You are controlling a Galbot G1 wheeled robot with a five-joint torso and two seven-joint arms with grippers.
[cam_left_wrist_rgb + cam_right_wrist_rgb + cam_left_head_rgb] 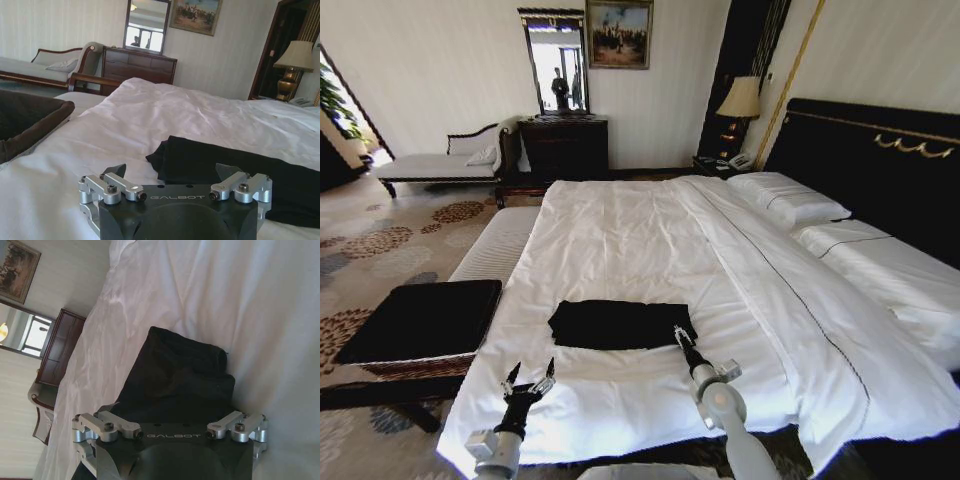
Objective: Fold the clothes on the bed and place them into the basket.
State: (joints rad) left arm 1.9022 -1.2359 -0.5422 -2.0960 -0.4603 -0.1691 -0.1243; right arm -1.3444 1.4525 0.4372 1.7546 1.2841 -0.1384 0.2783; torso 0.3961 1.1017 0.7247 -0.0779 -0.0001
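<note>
- A black garment, folded into a flat, wide rectangle with no lettering showing, lay on the white sheets of the wide bed near its foot.
- The left hand hovered over the sheet just short of the garment's left corner, fingers spread and holding nothing.
- The right hand sat at the garment's right edge, touching the cloth; it was fully open.
- A low brown wicker basket with an open top and a dark cloth lining stood beside the bed, to the left.

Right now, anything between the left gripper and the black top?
Nothing: bare white sheet of the bed separates the left gripper from the folded clothes, as the head view shows.
</note>
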